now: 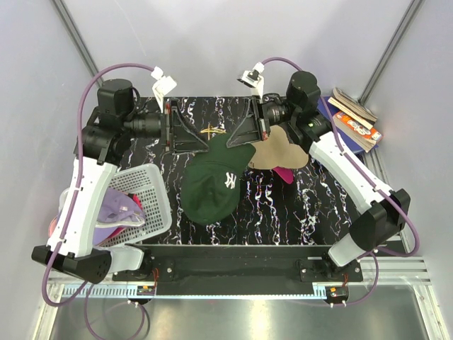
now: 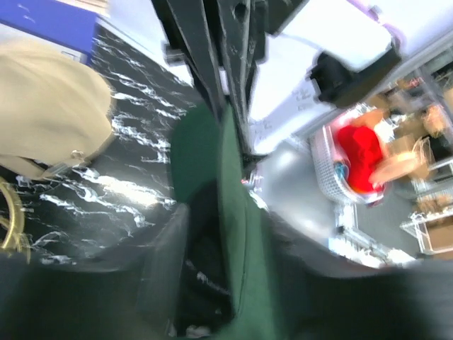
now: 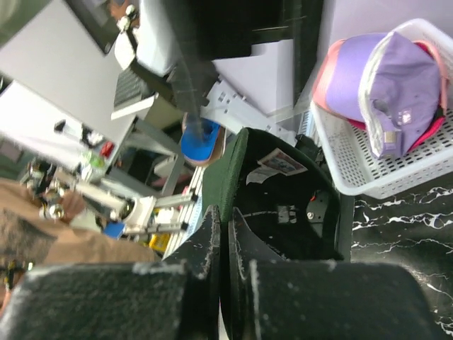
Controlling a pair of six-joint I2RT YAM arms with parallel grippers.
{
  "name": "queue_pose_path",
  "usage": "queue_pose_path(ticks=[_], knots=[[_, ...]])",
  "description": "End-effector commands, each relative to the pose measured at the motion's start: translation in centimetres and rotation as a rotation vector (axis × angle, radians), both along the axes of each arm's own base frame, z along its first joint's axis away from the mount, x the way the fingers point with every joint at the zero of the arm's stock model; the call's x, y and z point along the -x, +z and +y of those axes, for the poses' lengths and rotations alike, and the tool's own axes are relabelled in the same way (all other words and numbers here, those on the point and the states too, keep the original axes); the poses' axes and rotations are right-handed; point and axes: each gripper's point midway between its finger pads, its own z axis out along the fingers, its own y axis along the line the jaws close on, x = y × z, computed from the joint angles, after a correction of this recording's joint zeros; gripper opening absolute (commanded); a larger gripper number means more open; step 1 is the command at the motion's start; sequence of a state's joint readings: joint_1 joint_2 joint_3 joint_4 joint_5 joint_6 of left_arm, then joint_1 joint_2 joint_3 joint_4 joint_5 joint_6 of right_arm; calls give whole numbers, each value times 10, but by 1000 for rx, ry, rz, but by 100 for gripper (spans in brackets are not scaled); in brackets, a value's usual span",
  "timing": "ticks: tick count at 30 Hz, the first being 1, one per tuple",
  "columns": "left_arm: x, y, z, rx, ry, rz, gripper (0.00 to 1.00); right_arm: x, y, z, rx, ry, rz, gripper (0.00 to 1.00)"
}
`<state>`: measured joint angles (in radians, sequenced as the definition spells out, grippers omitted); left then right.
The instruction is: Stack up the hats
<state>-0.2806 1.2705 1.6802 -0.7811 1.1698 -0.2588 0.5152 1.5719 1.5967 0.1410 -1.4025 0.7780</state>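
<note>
A dark green hat [image 1: 211, 188] with a white emblem hangs tilted over the middle of the table, lifted at its far edge. My right gripper [image 1: 231, 142] is shut on its rim; in the right wrist view the jaws [image 3: 225, 219] pinch the green edge [image 3: 233, 170]. My left gripper [image 1: 210, 142] is at the same edge. Its jaws [image 2: 233, 269] stand apart, with the green rim [image 2: 233, 191] loose between them. A tan hat [image 1: 272, 152] [image 2: 49, 106] lies on a magenta hat [image 1: 285, 174] to the right. A lavender hat [image 1: 117, 209] [image 3: 403, 78] rests on a pink one [image 3: 329, 71].
The white mesh basket [image 1: 159, 205] [image 3: 354, 177] holding the lavender and pink hats stands at the table's near left. A gold wire ring [image 1: 211, 131] [image 2: 8, 212] lies behind the green hat. Books [image 1: 354, 117] are stacked at the back right corner.
</note>
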Motion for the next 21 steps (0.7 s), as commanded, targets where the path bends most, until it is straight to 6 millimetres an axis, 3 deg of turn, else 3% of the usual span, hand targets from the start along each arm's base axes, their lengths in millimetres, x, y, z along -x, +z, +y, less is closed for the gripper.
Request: queue_pose_path(ticks=[1,4,7,10,15,21], knots=[[-34,22,6,-6,160,-179,81,-19,22,0,-31,-204,28,0],[-62,29,24,-38,354,-260,98,-44,36,-13,-60,-363,50,0],[-92,34,53,-70,574,-305,99,-67,45,-36,-75,-491,109,0],[-105,38,70,-84,690,-345,99,-91,47,-58,-87,-599,173,0],[-112,31,70,-95,691,-332,99,-123,41,-88,-106,-750,298,0],[-117,20,70,-116,692,-319,99,-159,8,-139,-126,-942,503,0]])
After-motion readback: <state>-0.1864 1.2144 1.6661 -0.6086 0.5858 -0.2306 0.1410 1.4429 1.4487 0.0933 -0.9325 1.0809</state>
